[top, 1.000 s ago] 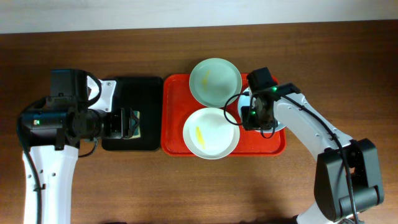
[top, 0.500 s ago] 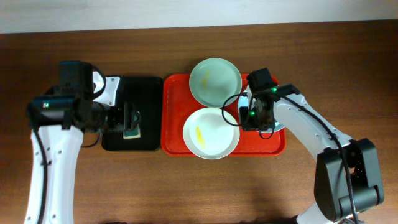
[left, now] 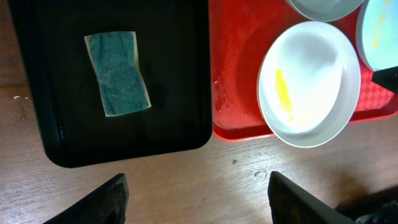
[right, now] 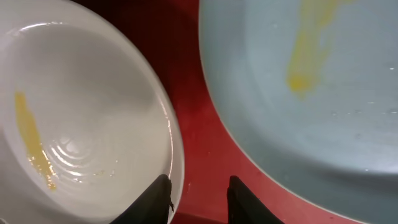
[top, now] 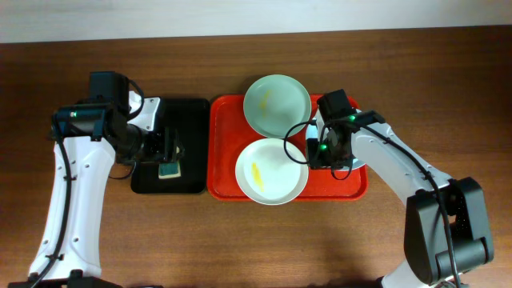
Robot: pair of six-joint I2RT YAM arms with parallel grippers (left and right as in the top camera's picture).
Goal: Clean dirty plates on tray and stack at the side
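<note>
From above, your left gripper (top: pixel 166 152) has moved over the black tray (top: pixel 190 120), by the sponge (top: pixel 169 170). Its camera shows fingers (left: pixel 106 199) wide apart, empty: no wiping yet. Right camera: your right gripper (right: pixel 199 196), a little open, hangs between white plate (right: pixel 81 118) and blue plate (right: pixel 323 81) on the red tray (right: pixel 180 74).

table (top: pixel 240 240): brown wood | on it: red tray (top: pixel 220 144), black tray (top: pixel 192 120), side by side

White arm links (top: pixel 67 216), black joints (top: pixel 102 84), green lights (top: pixel 324 146).
</note>
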